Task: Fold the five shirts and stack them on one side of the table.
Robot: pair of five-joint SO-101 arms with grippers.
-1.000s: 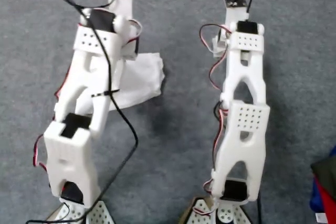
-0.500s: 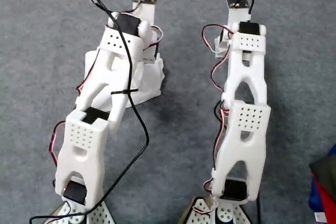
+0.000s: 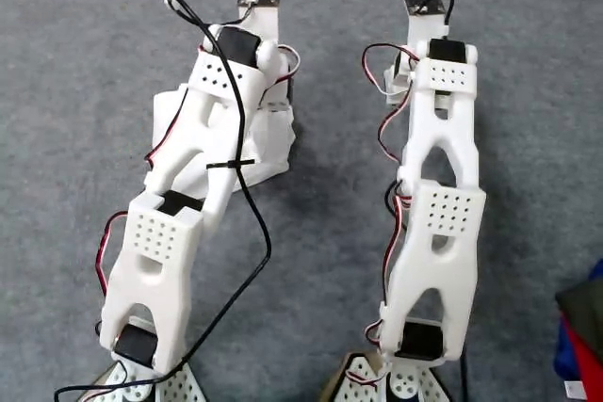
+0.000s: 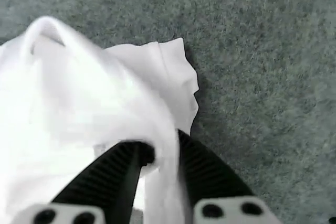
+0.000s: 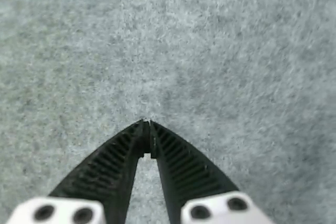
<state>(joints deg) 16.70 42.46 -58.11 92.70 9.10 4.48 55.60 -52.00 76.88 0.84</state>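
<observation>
Gripping the white shirt (image 4: pixel 68 93), the left pincer (image 4: pixel 164 149) sits nearly closed; the right pincer (image 5: pixel 147 129) is closed.

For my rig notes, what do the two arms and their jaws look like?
The left arm and the right arm are white plastic shells with perforated panels, black motors at the joints and thin red, black and white wires. A thick black cable runs along the left arm, tied on with a black strap. The jaws are black, ribbed and tapered.

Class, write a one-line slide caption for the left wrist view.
Left claw pinches a fold of white shirt over the grey table.
</observation>
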